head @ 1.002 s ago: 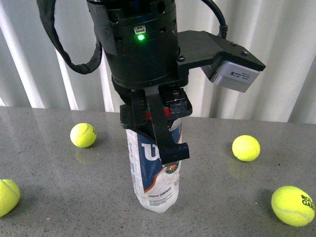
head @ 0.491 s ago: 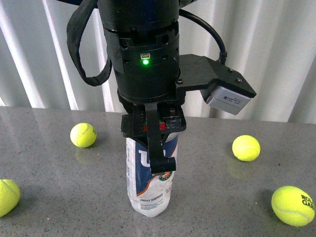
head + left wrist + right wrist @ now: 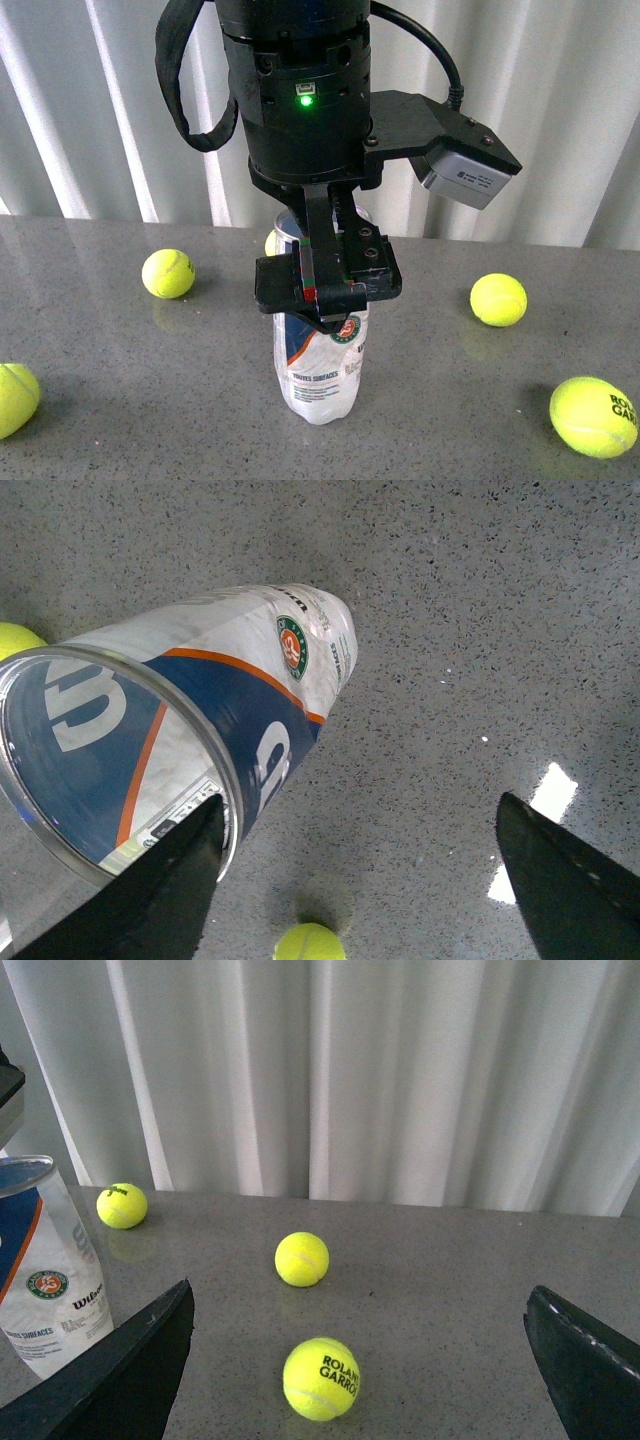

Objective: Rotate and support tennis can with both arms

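The tennis can (image 3: 322, 372) stands open end up on the grey table, its clear tube showing a navy label, an orange stripe and a silver rim. My left arm, with its green light and grey box (image 3: 466, 180), hangs over it. My left gripper (image 3: 326, 286) is open in front of the can's upper half. In the left wrist view the can (image 3: 200, 720) lies against one finger (image 3: 165, 885), outside the open left gripper (image 3: 360, 810). My right gripper (image 3: 360, 1290) is open and empty, and the can (image 3: 48, 1270) stands well off to its side.
Yellow tennis balls lie around the can: one at the back left (image 3: 168, 273), one at the left edge (image 3: 15, 398), two on the right (image 3: 498, 299) (image 3: 593, 416). A white curtain (image 3: 560, 110) hangs behind the table. Two balls (image 3: 302, 1258) (image 3: 321, 1378) lie ahead of the right gripper.
The can has gone from leaning to standing more upright and a little further right. The left gripper has turned and dropped from the can's top to in front of its upper half.
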Motion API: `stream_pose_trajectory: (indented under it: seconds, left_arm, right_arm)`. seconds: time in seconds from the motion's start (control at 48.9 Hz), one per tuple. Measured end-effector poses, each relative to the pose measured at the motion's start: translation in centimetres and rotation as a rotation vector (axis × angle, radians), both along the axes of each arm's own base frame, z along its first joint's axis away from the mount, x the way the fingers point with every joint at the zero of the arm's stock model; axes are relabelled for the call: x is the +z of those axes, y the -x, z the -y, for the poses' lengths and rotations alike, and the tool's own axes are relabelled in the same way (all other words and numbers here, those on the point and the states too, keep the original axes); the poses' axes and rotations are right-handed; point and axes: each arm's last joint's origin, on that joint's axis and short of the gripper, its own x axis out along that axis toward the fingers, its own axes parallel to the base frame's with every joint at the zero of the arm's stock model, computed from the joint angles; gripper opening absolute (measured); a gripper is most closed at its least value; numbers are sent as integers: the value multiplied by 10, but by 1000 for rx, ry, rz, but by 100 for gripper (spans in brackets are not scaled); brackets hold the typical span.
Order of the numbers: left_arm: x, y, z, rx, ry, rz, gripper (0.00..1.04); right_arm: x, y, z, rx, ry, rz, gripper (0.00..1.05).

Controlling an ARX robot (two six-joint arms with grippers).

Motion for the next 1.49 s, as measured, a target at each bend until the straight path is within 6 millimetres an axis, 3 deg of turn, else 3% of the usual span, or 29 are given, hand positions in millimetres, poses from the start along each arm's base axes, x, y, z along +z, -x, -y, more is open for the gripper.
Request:
stream_pose_trajectory:
  seconds: [0.102, 0.307, 0.491, 0.654, 0.859, 0.982, 1.207, 1.268, 1.35, 1.493]
  left_arm:
    - [4, -1, -1, 2, 8, 2, 100]
    - [22, 1, -4, 18, 61, 2, 98]
    - [54, 8, -16, 51, 194, 60, 98]
    - [88, 14, -48, 200, 449, 191, 98]
    - [99, 23, -96, 488, 677, 432, 98]
    - [90, 44, -144, 782, 884, 567, 98]
    - [62, 91, -190, 1066, 1065, 598, 98]
    - [52, 105, -204, 1047, 1146, 779, 86]
    - [39, 121, -212, 1001, 1204, 889, 74]
    - [4, 144, -219, 988, 1211, 924, 47]
  right_arm:
    - [0, 0, 0, 0, 0, 0, 98]
    - [0, 0, 0, 0, 0, 0, 98]
    - [0, 0, 0, 0, 0, 0, 98]
    - [0, 0, 0, 0, 0, 0, 98]
    - [0, 0, 0, 0, 0, 0, 98]
    - [0, 0, 0, 0, 0, 0, 98]
    - [0, 0, 0, 0, 0, 0, 98]
    - [0, 0, 0, 0, 0, 0, 98]
    - [0, 0, 0, 0, 0, 0, 98]
    - [0, 0, 0, 0, 0, 0, 98]
